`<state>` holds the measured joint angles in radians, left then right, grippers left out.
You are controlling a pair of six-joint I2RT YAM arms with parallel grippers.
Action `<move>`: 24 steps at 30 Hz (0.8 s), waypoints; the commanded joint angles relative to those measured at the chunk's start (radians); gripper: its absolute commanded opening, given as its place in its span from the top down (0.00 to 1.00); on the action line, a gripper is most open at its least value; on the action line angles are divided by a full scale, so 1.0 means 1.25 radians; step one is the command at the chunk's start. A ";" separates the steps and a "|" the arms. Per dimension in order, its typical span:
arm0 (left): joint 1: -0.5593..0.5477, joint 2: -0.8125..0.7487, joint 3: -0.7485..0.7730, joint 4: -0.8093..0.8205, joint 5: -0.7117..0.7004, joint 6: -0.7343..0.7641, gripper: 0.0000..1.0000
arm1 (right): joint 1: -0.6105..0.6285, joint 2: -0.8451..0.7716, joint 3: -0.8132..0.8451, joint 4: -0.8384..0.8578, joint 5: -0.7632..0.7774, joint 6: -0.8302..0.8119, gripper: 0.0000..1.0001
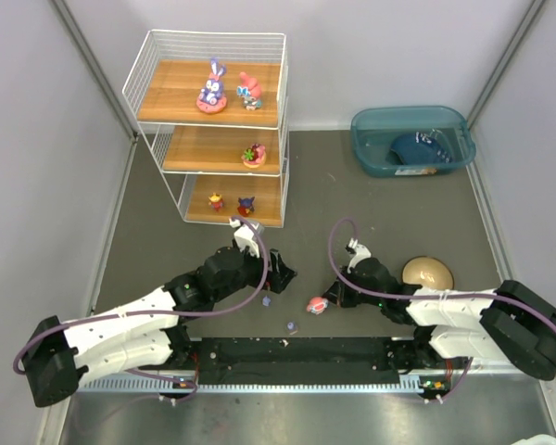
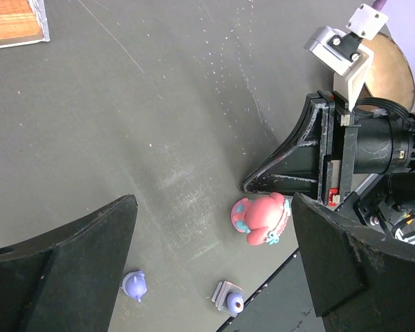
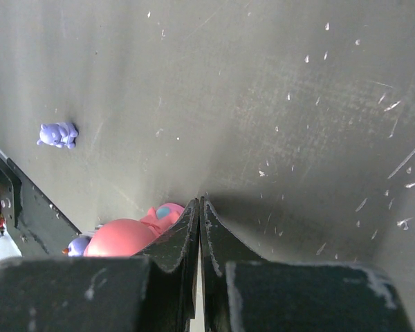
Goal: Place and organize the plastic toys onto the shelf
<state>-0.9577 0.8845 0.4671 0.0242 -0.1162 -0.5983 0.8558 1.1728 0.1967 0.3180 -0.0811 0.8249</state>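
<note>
Pink toy [image 2: 261, 218] lies on the table [image 1: 389, 213] nr the front edge, just beside the tip of the R gripper [image 3: 199, 202]. R jaws are clenched together w/ nothing between them; the toy sits off to one side. Two tiny purple bits [image 2: 134, 284] lie close by. L gripper [image 2: 214, 200] is spread wide, empty, facing the toy. Shelf [image 1: 167, 93] at far left: 2 figs [image 1: 212, 88] on the top board, 1 mid, 2 bottom. Tan bowl [image 1: 429, 272] by the R arm; teal bin [image 1: 412, 119] far right.
</note>
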 commanded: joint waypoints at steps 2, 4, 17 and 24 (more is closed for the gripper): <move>-0.002 0.007 0.002 0.031 0.018 0.012 0.01 | 0.012 0.014 -0.020 -0.086 0.000 -0.028 1.00; -0.002 0.008 0.002 0.032 0.019 0.012 0.01 | 0.016 0.005 -0.024 -0.092 -0.001 -0.023 1.00; -0.002 0.020 0.006 0.044 0.032 0.005 0.02 | 0.026 -0.049 -0.057 -0.102 -0.022 -0.010 1.00; -0.002 0.032 0.014 0.051 0.038 0.005 0.02 | 0.036 -0.038 -0.057 -0.081 -0.038 -0.011 1.00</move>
<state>-0.9577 0.9131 0.4675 0.0353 -0.0822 -0.5972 0.8768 1.1027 0.1570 0.2909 -0.1181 0.8307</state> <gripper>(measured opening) 0.983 0.003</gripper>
